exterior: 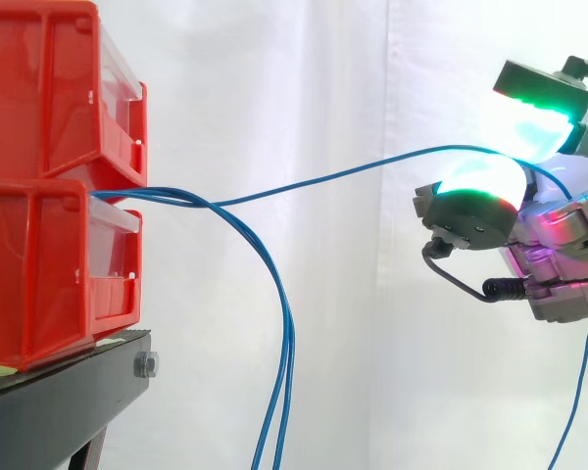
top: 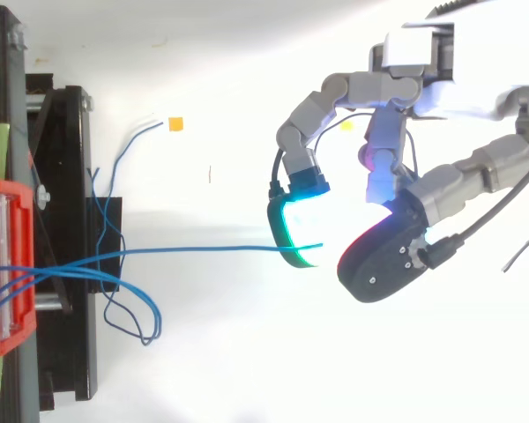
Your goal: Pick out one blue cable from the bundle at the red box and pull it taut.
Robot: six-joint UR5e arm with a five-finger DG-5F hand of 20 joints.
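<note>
Two stacked red bins (exterior: 39,98) stand on the black stand (exterior: 59,401) at the left; from above, the red box (top: 0,264) sits at the left edge. A bundle of thin blue cables (exterior: 279,392) comes out between the bins and hangs down. One blue cable (exterior: 323,179) leaves the bundle and rises in a shallow arc to the right, nearly straight in the top view (top: 203,249). My hand (exterior: 568,255) is at the right, fingers curled, pinching this cable between green-glowing pads (top: 300,233). The cable's free end drops below the hand.
Loose blue cable loops (top: 132,313) lie below the stand beside the box. A small orange marker (top: 175,123) and a thin cable end (top: 141,132) lie farther back. The white curtain is behind everything.
</note>
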